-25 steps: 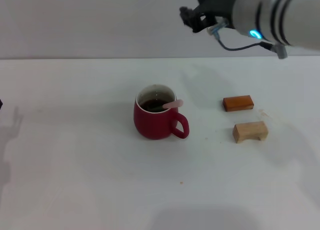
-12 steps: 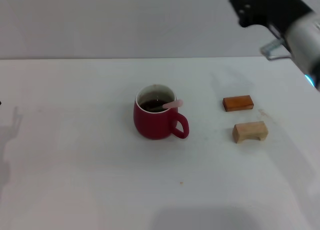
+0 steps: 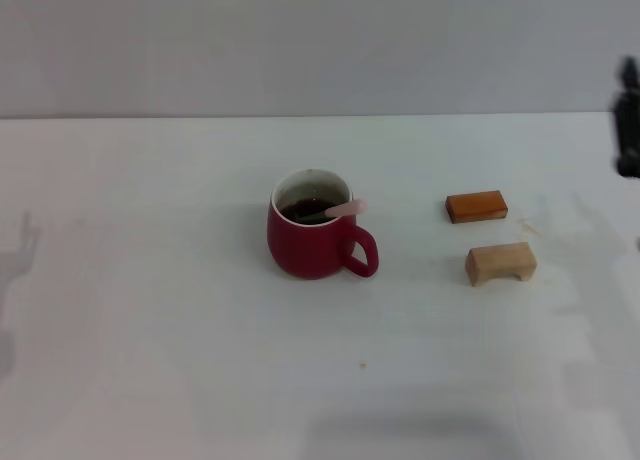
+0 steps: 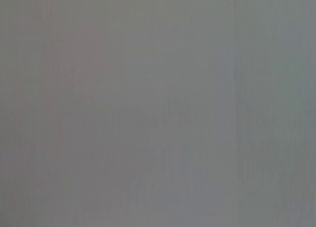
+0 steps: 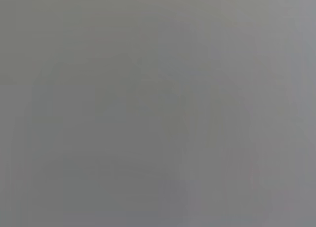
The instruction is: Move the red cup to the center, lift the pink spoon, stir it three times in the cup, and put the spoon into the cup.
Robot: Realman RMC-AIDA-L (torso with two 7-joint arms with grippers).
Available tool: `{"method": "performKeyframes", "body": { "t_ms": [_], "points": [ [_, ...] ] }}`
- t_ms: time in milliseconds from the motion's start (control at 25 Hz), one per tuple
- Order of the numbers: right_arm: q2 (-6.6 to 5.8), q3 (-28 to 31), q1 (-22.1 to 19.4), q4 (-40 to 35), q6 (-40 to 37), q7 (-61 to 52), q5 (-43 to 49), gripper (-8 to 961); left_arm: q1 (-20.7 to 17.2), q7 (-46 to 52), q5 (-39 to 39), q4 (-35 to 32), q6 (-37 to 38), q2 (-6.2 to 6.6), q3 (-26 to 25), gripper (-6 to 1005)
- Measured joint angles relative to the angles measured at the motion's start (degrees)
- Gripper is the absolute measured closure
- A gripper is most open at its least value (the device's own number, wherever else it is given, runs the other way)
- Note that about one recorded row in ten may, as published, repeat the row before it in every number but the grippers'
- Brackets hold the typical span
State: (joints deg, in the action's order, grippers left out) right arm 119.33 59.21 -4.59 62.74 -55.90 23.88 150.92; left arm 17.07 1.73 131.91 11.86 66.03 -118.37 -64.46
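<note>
The red cup (image 3: 312, 239) stands upright on the white tabletop (image 3: 180, 360) near its middle, handle toward the right front, with dark liquid inside. The pink spoon (image 3: 344, 209) rests in the cup, its pale pink handle leaning on the rim above the cup's handle and its bowl sunk in the liquid. Only a dark sliver of my right gripper (image 3: 628, 120) shows at the far right edge of the head view, well away from the cup and above the table. My left gripper is out of view. Both wrist views show only plain grey.
An orange block (image 3: 476, 206) and a tan wooden block (image 3: 500, 263) lie to the right of the cup. A grey wall runs behind the table's far edge.
My right arm has swung from above and behind the cup off to the right edge. The cup, spoon and blocks have not moved.
</note>
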Motion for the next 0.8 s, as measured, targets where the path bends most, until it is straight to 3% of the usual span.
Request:
{"method": "performKeyframes", "body": {
  "t_ms": [120, 320, 480, 800],
  "points": [
    [-0.02, -2.8, -0.9, -5.6, -8.9, 0.0, -10.8, 548, -0.2, 1.9, 0.0, -0.1, 0.4, 0.00, 0.0, 189],
    [-0.15, -5.2, -1.3, -9.9, -14.8, -0.2, -21.7, 494, -0.3, 3.2, 0.0, -0.6, 0.4, 0.12, -0.1, 189],
    [-0.12, -9.2, -1.4, -14.6, -23.9, -0.5, -32.6, 451, -0.3, 3.2, 0.0, -0.6, 0.6, 0.14, -0.1, 189],
    [-0.07, -13.6, -0.7, -17.7, -30.8, -0.5, -35.6, 376, -0.3, 3.2, 0.0, -0.3, 1.1, 0.10, -0.1, 189]
  ]
}}
